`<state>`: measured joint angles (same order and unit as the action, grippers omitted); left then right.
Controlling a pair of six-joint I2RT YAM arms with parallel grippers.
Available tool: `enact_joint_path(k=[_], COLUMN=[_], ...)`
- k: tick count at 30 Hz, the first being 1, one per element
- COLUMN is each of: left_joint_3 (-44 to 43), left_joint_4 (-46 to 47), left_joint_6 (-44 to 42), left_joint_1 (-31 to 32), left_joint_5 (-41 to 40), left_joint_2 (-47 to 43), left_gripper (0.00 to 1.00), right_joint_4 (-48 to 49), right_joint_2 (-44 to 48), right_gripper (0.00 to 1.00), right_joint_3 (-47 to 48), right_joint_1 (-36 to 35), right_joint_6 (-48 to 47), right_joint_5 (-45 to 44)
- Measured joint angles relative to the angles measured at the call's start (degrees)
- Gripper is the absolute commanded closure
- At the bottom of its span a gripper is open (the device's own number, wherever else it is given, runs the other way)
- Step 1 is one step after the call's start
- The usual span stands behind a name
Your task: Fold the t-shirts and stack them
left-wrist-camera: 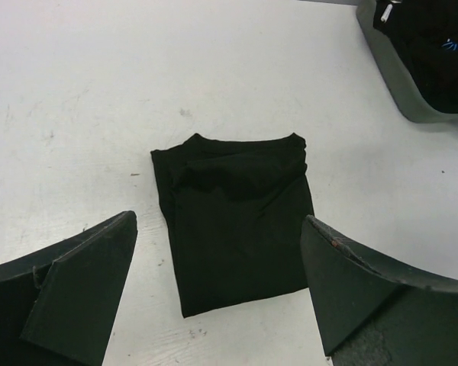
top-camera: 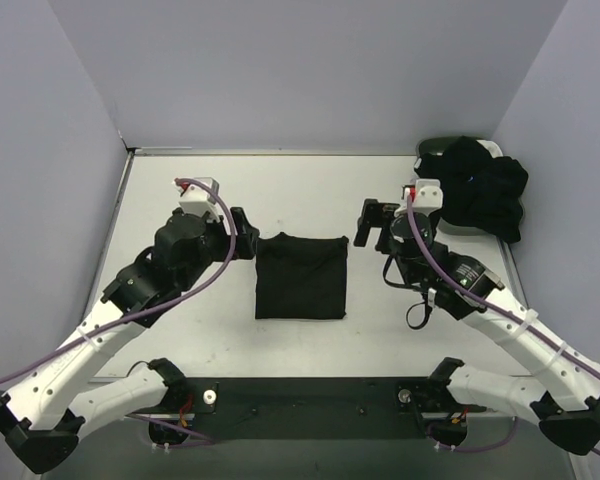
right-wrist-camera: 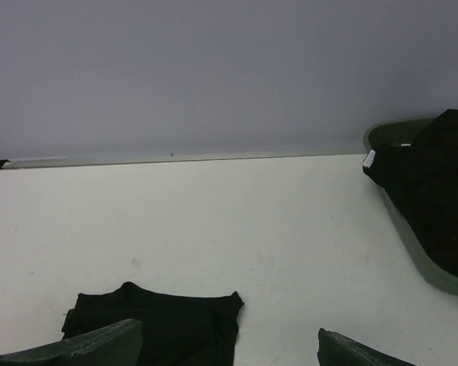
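A black t-shirt [top-camera: 301, 277] lies folded into a neat rectangle in the middle of the table, collar end toward the back. My left gripper [top-camera: 247, 236] hovers just left of it, open and holding nothing. In the left wrist view the folded shirt [left-wrist-camera: 237, 221] fills the space between the spread fingers [left-wrist-camera: 84, 290] of the left gripper [left-wrist-camera: 217, 221]. To the shirt's right, my right gripper [top-camera: 364, 224] is open and empty too. The right wrist view shows only the shirt's collar end [right-wrist-camera: 160, 324], left of the right gripper [right-wrist-camera: 227, 329]. More black t-shirts [top-camera: 485, 190] are heaped in the basket.
The dark oval basket [top-camera: 435, 150] stands at the back right corner, against the right wall; its rim shows in the left wrist view [left-wrist-camera: 397, 84] and the right wrist view [right-wrist-camera: 420, 259]. A white tag [right-wrist-camera: 369, 158] sticks out of the heap. Grey walls close the table's back and sides.
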<state>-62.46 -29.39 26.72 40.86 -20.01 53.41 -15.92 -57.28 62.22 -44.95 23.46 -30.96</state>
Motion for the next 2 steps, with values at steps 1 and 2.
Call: enact_joint_path(k=[1,2], left_joint_3=[0.33,0.39], left_joint_4=[-0.48,-0.79], left_joint_6=[0.00,0.02], left_joint_1=[-0.04,-0.04], left_joint_5=[-0.31,-0.59], left_joint_2=[-0.55,-0.85], left_gripper=[0.03,0.03], right_joint_4=[-0.07,-0.13], right_joint_2=[0.09,0.09], right_gripper=[0.00,0.00], right_joint_3=[-0.02,-0.02], right_joint_1=[-0.48,-1.07], right_joint_6=[-0.26,-0.66], right_joint_5=[-0.42,-1.05])
